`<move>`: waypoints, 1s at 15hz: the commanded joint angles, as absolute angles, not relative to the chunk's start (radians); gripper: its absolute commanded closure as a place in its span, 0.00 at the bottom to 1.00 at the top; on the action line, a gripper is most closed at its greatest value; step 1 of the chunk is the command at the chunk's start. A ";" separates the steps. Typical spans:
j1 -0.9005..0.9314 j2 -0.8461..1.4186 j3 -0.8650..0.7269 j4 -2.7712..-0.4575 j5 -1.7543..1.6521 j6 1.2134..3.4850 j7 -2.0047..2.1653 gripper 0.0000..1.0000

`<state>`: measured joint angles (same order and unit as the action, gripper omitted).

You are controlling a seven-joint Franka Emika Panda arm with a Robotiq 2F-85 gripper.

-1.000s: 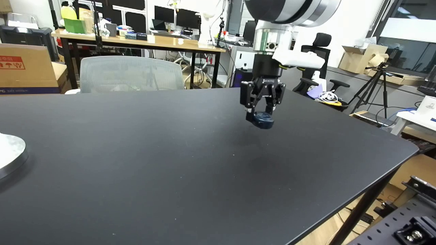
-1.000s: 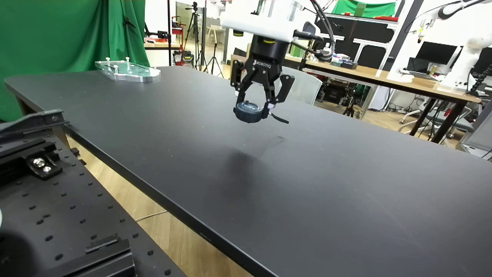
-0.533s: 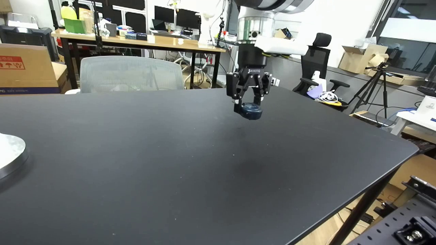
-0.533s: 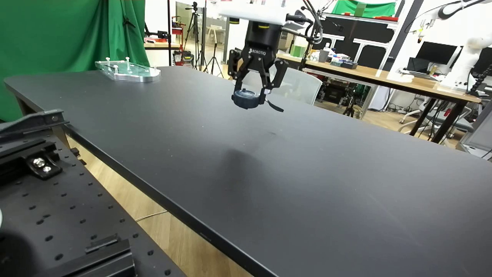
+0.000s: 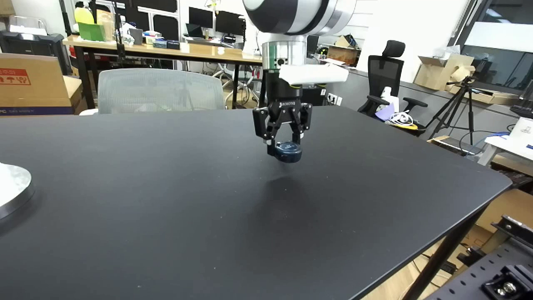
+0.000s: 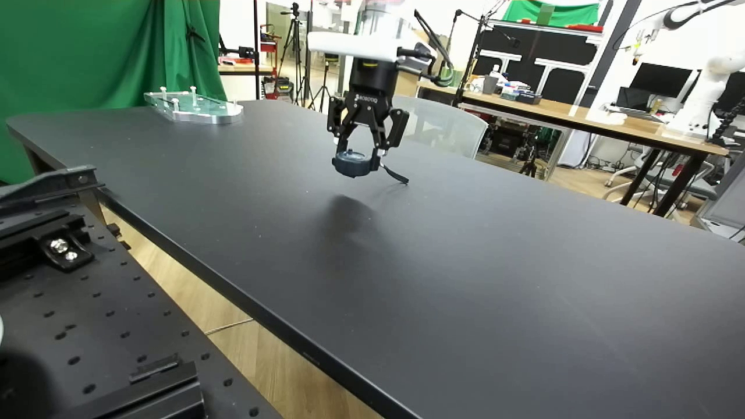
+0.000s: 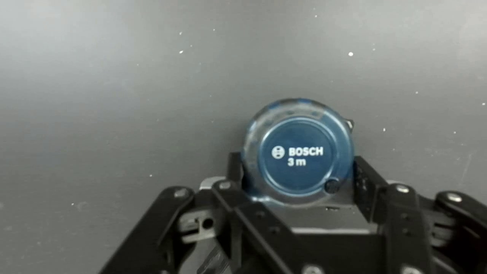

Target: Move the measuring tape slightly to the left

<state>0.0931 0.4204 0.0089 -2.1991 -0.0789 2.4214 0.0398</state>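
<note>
The measuring tape (image 5: 288, 152) is a squat, round, dark blue case with black parts. In the wrist view its face (image 7: 298, 152) reads "BOSCH 3 m". My gripper (image 5: 285, 146) is shut on the tape, with one finger on each side of it. In an exterior view the tape (image 6: 353, 164) hangs level a little above the black table (image 6: 495, 279), with a dark shadow below and apart from it. A dark strap trails down from the held tape, and its end is in the air, clear of the table surface.
A clear plate with white posts (image 6: 195, 109) lies at the table's far end. A round white object with a metal rim (image 5: 14, 187) stands at the left edge. A grey mesh chair (image 5: 160, 89) is behind the table. A perforated dark plate (image 6: 105, 297) stands beside the table.
The gripper and the held tape have moved to the left in both exterior views. They rose at first, then came down closer to the table. The grip has stayed shut.
</note>
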 commanded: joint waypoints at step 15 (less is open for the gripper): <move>0.090 0.474 0.036 -2.156 -0.043 2.454 0.036 0.07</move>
<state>0.1008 0.4721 0.0246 -2.1717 -0.0576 2.4619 0.0373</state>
